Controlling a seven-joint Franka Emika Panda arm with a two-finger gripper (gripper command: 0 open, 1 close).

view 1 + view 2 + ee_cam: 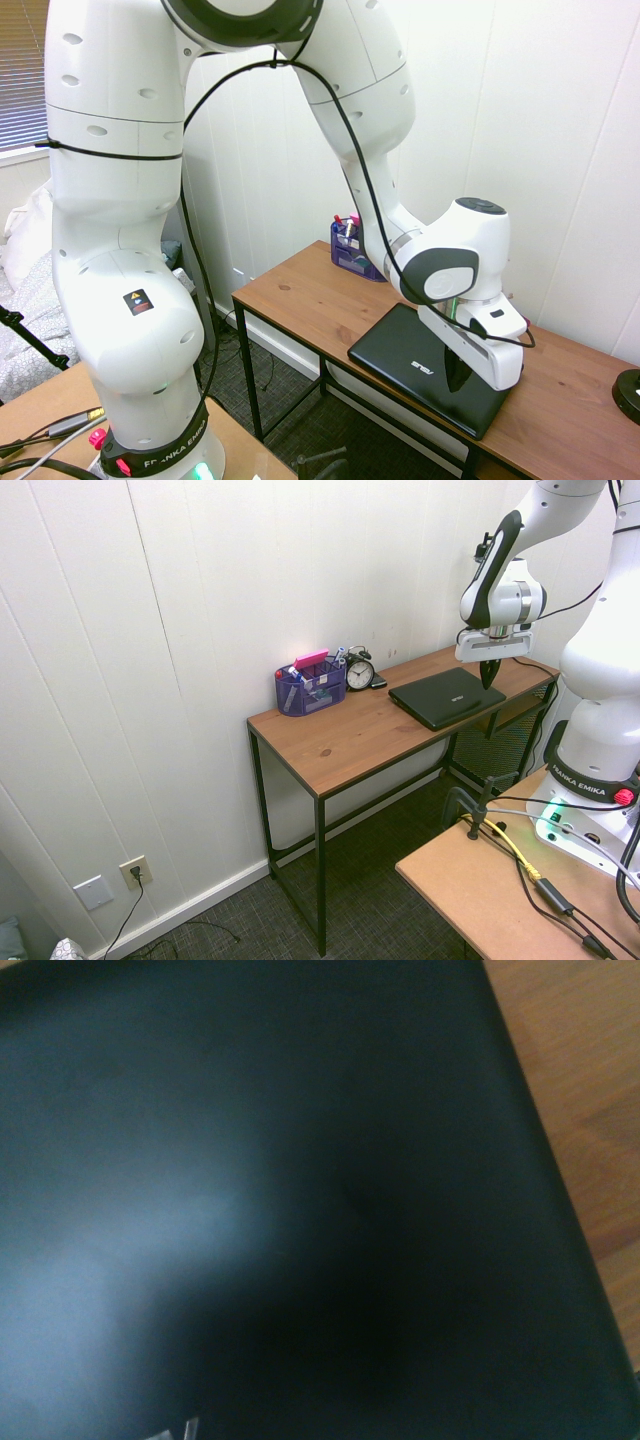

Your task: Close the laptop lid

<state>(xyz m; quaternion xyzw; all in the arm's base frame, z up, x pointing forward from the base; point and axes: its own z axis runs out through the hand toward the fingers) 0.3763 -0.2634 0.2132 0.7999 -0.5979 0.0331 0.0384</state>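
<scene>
1. Wall panelling, white, backs a wooden desk (340,742) on black metal legs in the second exterior view; an outlet (136,871) sits low on the wall at far left.
2. At the desk's left rear stands a purple mesh organizer (310,685) holding pens and a pink item; the first exterior view shows it too, behind the arm.
3. Just right of the organizer is a small black alarm clock (360,671) with a white face, close to the wall.
4. Right of the clock lies the laptop, its lid (447,696) down flat on the base, matte black outside up, a small silver logo showing. It is near the desk's right end, set slightly askew to the front edge.
5. The gripper (489,673) points straight down over the lid's right part. Its dark fingers are pressed together with nothing between them, tips at or just above the lid; contact cannot be told.
6. The wrist view is filled by the blurred black lid, with a strip of desk wood along 1 side.
</scene>
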